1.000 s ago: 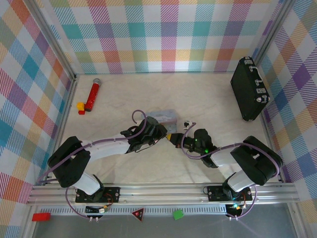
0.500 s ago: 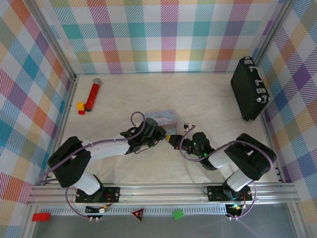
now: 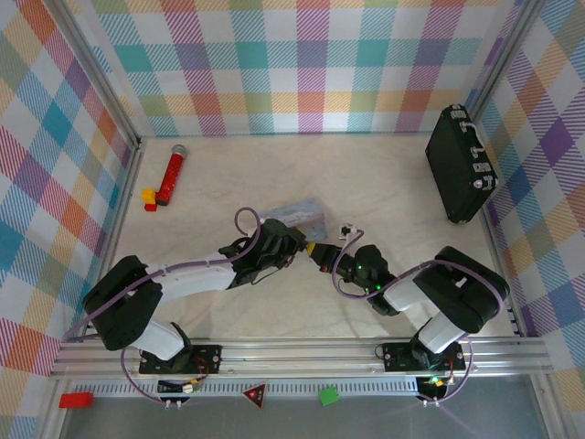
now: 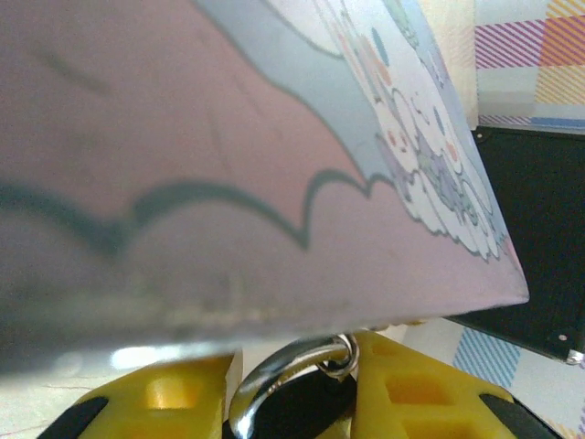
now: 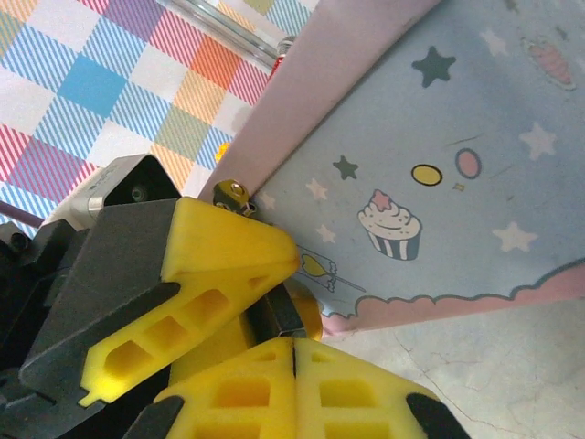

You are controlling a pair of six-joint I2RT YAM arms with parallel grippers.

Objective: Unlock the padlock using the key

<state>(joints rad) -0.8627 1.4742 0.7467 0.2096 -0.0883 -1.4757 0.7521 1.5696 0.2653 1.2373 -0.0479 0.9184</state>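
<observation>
My right gripper (image 5: pixel 292 361) has its yellow jaws pressed flat together. A dark sliver stands out of their seam, and I take it for the key (image 5: pixel 272 315), though too little of it shows to be certain. It points up and away from the jaws, straight at the yellow finger of my left gripper (image 4: pixel 294 368), which sits just beside it and nearly touches. The left jaws are partly closed around the padlock (image 4: pixel 291 398). Its dark body is wedged between the pads, and its bright shackle curves up out of them to a small ring (image 4: pixel 343 352) hard against the lower edge of the pale blue cartoon tin (image 4: pixel 274 137). I cannot tell whether the shackle passes through that ring. From above, the two grippers meet nose to nose near the middle of the worktop, a little toward its near edge, with the tin tilted just beyond them. So the padlock lies directly ahead of the key, to the left of my right gripper. As I judge it, the key's long axis runs roughly across the worktop along the line joining the two grippers. The keyhole is hidden from me, and the insertion depends on it. The right arm must do the travelling. The black briefcase (image 3: pixel 460 165) leans at the far right corner, well apart.
</observation>
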